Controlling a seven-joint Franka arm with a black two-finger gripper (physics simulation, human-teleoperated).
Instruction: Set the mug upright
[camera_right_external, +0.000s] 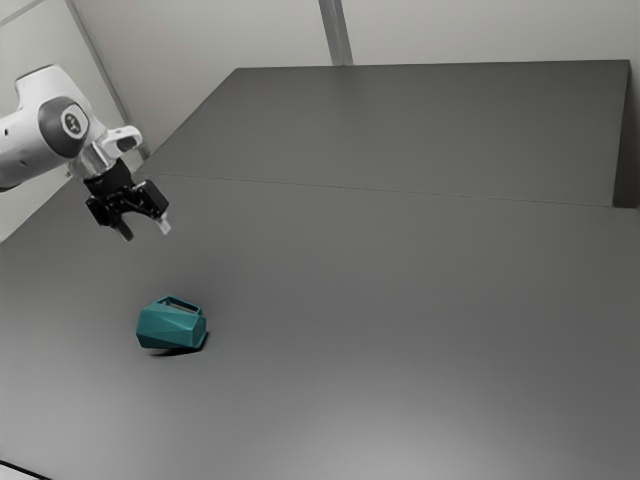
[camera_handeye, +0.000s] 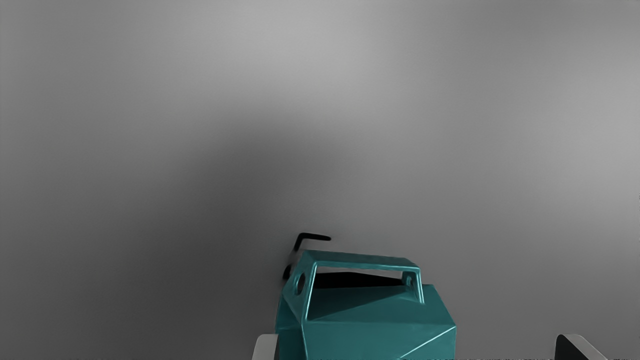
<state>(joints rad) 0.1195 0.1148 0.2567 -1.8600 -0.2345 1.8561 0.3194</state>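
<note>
Arm, white with grey joints (camera_right_external: 32, 132), enters the exterior view between nine and ten o'clock, its black, pale-tipped fingers (camera_right_external: 164, 226) parted and empty at nine, and at eight the faceted teal mug (camera_right_external: 172, 328) lies on its side, handle (camera_handeye: 360, 258) uppermost, on the flat grey tabletop (camera_right_external: 400, 330).

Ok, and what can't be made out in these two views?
- Mug: part cut off by the wrist view's bottom edge.
- Mug's underside: hidden by its own body, exterior view.
- Arm: base end cut off by the exterior view's left edge.
- Fingers: beyond the tips, cut off by the wrist view's bottom edge.
</note>
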